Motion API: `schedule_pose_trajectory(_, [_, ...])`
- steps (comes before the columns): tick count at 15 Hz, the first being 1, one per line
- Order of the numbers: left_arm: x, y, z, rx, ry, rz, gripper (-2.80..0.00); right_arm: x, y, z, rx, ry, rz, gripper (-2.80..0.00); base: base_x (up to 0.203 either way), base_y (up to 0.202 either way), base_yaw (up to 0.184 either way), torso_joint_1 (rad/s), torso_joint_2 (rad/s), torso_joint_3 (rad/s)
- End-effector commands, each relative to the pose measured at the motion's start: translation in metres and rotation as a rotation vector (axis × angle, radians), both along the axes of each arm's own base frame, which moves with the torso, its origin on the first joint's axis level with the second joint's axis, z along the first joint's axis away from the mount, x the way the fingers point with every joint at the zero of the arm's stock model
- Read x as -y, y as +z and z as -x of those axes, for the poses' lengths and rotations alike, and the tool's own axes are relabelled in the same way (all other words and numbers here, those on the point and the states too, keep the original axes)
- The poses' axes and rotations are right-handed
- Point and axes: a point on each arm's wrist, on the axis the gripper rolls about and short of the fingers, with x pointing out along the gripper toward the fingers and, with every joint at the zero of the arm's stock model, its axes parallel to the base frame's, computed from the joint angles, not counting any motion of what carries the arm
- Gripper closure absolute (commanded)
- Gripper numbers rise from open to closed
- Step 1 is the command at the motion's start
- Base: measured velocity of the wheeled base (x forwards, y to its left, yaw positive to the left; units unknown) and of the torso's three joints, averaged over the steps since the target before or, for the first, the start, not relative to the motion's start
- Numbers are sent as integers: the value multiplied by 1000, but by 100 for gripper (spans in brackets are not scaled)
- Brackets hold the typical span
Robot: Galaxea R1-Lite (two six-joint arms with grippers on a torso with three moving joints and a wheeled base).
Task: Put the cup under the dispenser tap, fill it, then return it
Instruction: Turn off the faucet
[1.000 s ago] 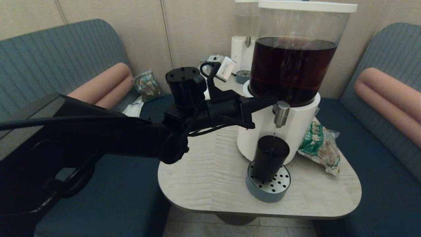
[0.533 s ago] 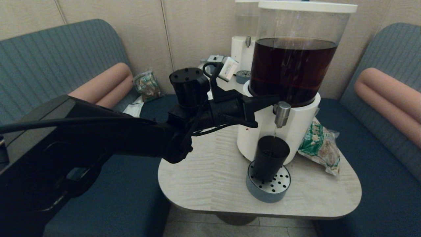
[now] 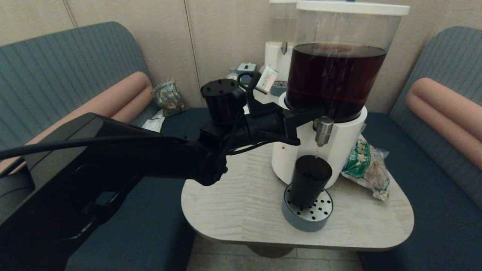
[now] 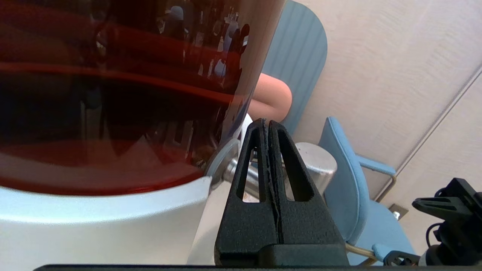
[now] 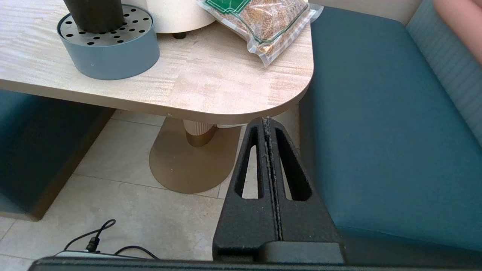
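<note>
The dark cup [image 3: 310,180] stands upright on the round perforated drip tray [image 3: 308,215], directly under the steel dispenser tap [image 3: 322,131] of the white-based dispenser [image 3: 340,150] holding dark brown drink. My left gripper [image 3: 320,111] is shut with nothing in it, its tips lying against the top of the tap. In the left wrist view the shut left gripper [image 4: 266,121] crosses in front of the tap [image 4: 318,169]. My right gripper [image 5: 266,119] is shut and parked low, below the table's near corner. Only the cup's base [image 5: 95,13] shows there.
A green bag of grain [image 3: 367,167] lies on the table [image 3: 233,195] right of the dispenser. A second dispenser with a colourless tank [image 3: 276,56] stands behind. Blue benches [image 3: 433,180] flank the table on both sides.
My left arm has shifted a little to the right, tips staying at the tap. The cup has not moved.
</note>
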Motion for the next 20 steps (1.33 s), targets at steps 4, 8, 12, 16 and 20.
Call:
schedule_pose_trajectory(4, [9, -3, -1, 5, -20, 5, 0, 0, 0, 0, -2, 1, 1, 0, 0, 0, 0, 0, 0, 0])
schedule_pose_trajectory(8, [2, 13, 7, 25, -19, 20, 0, 0, 0, 0, -2, 1, 1, 0, 0, 0, 0, 0, 0, 0])
schedule_pose_trajectory(12, [-5, 23, 17, 30, -16, 23, 0, 0, 0, 0, -1, 1, 2, 0, 0, 0, 0, 0, 0, 0])
schedule_pose_trajectory(16, [-20, 45, 35, 41, -2, 33, 0, 0, 0, 0, -2, 1, 1, 0, 0, 0, 0, 0, 0, 0])
schedule_pose_trajectory(20, [-37, 59, 55, 44, 11, 34, 0, 0, 0, 0, -1, 0, 1, 0, 0, 0, 0, 0, 0, 0])
